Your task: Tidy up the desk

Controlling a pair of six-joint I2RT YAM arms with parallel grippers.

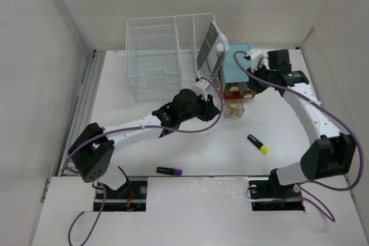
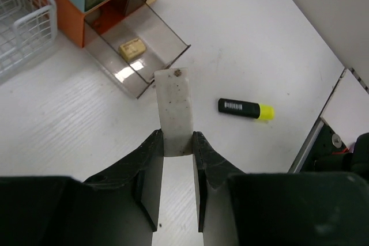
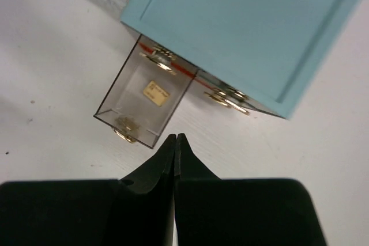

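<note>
The left gripper is closed narrowly on the near end of a white bar, flat and scuffed, possibly an eraser. Its fingers press the two long faces and the rest of the bar sticks out forward. The right gripper has its fingers pressed fully together with nothing between them, and it hangs above the front of the clear drawer.

That drawer is pulled out of the teal drawer box and holds a small tan tablet. From the left wrist it lies just beyond the tip of the bar. Farther out on the bare top lie a yellow-capped highlighter and, near the arm bases, a purple-capped marker. The wire-mesh organizer stands at the back, beside the teal box.

The desk lies under all of this, a matte white top reaching from the arm bases to the back wall.

It looks rigid, heavy and fixed, so it is not something to grip. The grasps belong on the loose items. Its smooth surface will likely let the pens slide or roll under a glancing touch, so each probably wants a pinch from above, across the middle of the barrel. The bar seems light and stiff enough to hold by one end.
</note>
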